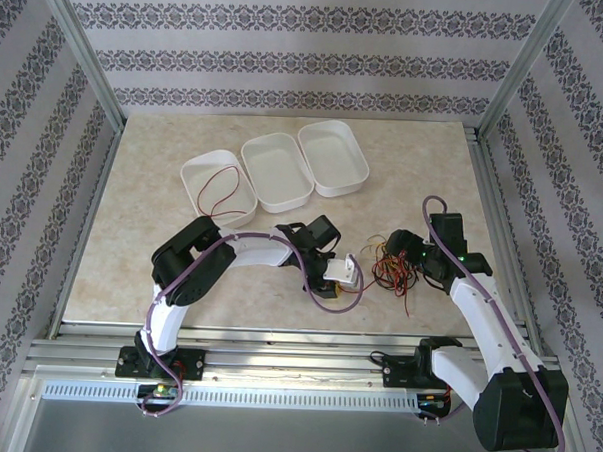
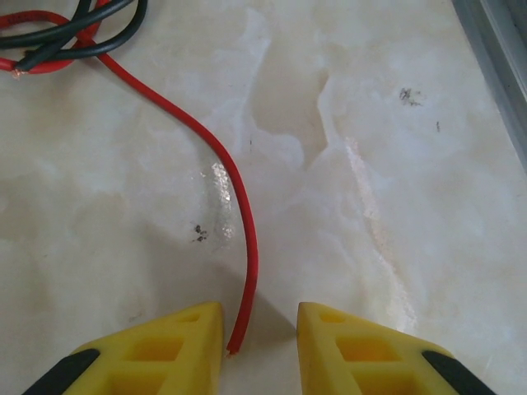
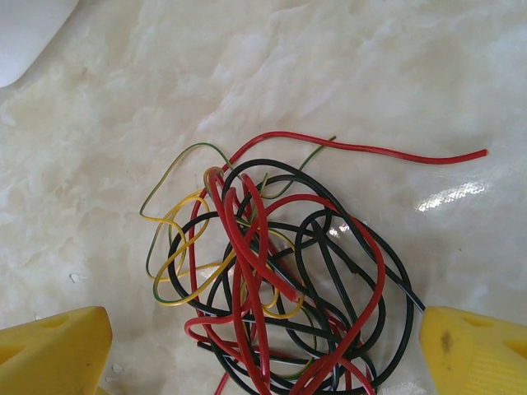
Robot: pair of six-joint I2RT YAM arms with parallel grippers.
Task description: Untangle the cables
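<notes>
The cables (image 1: 395, 268) lie as a tangle of thin red, black and yellow strands on the marble table top, between my two grippers. In the right wrist view the tangle (image 3: 280, 271) sits between the wide-apart yellow fingers of my right gripper (image 3: 263, 329), which is open and hovers over it. One red cable (image 2: 239, 206) trails out of the tangle towards my left gripper (image 2: 260, 329). Its cut end lies between the parted yellow fingers (image 2: 177, 346), close to the left one. That gripper (image 1: 347, 275) is closing, low over the table. Black strands (image 2: 82, 25) cross the red one farther off.
Three white bins stand in a row at the back: the left one (image 1: 189, 176) holds a single red cable (image 1: 219, 190), the middle (image 1: 277, 171) and right (image 1: 333, 157) look bare. A metal frame rail (image 2: 498, 41) runs along the table's edge.
</notes>
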